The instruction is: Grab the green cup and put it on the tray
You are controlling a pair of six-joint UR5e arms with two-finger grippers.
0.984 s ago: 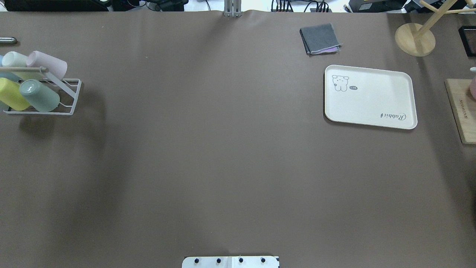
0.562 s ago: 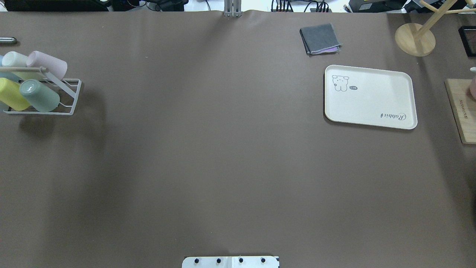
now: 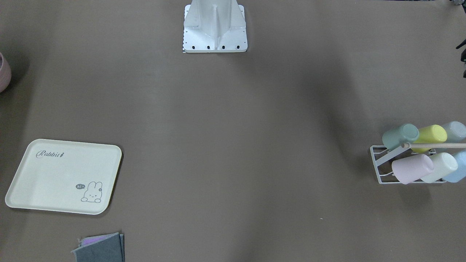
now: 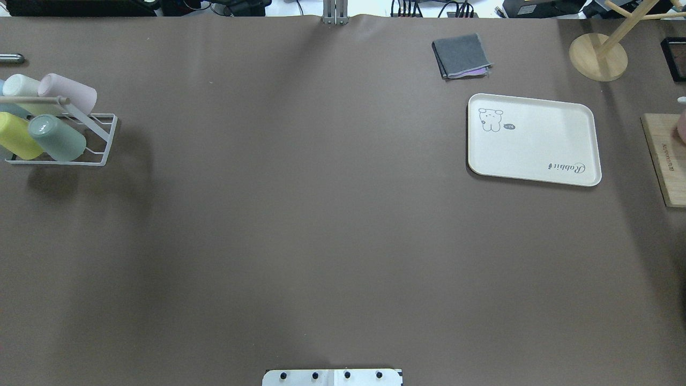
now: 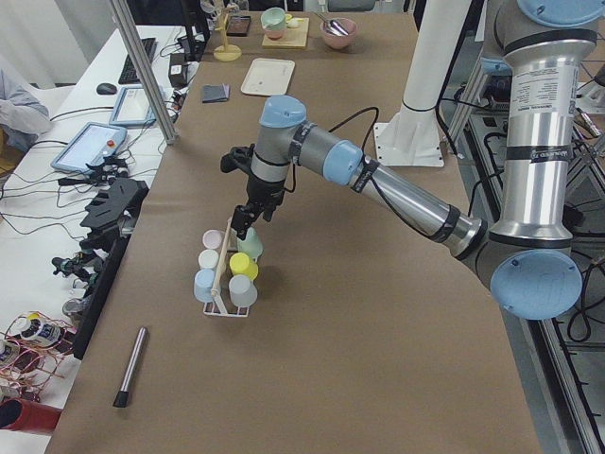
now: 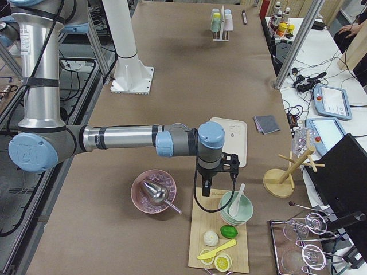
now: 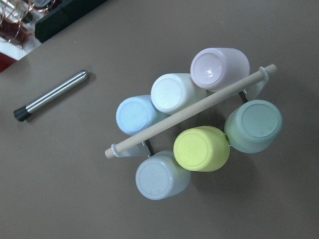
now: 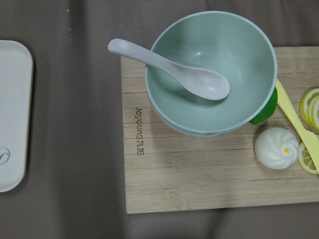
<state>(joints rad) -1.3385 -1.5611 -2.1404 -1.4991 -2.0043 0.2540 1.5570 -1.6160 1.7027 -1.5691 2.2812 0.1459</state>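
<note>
The sage-green cup [image 4: 56, 138] stands upside down in a white wire rack [image 4: 102, 140] at the table's far left, next to a yellow cup [image 4: 16, 135]. It also shows in the front-facing view [image 3: 400, 136] and in the left wrist view, the green cup [image 7: 253, 125] seen bottom-on. The left gripper [image 5: 244, 225] hangs just above the rack; it is open. The cream tray [image 4: 536, 145] sits bare at the right. The right gripper [image 6: 205, 187] hovers over a wooden board beyond the tray [image 6: 229, 140]; its state cannot be told.
The rack also holds pink, white and blue cups [image 7: 219, 67]. A metal rod [image 7: 52, 95] lies near it. A folded grey cloth [image 4: 461, 54], a wooden stand [image 4: 597, 56], and a cutting board [image 8: 199, 174] with a green bowl, spoon and food lie near the tray.
</note>
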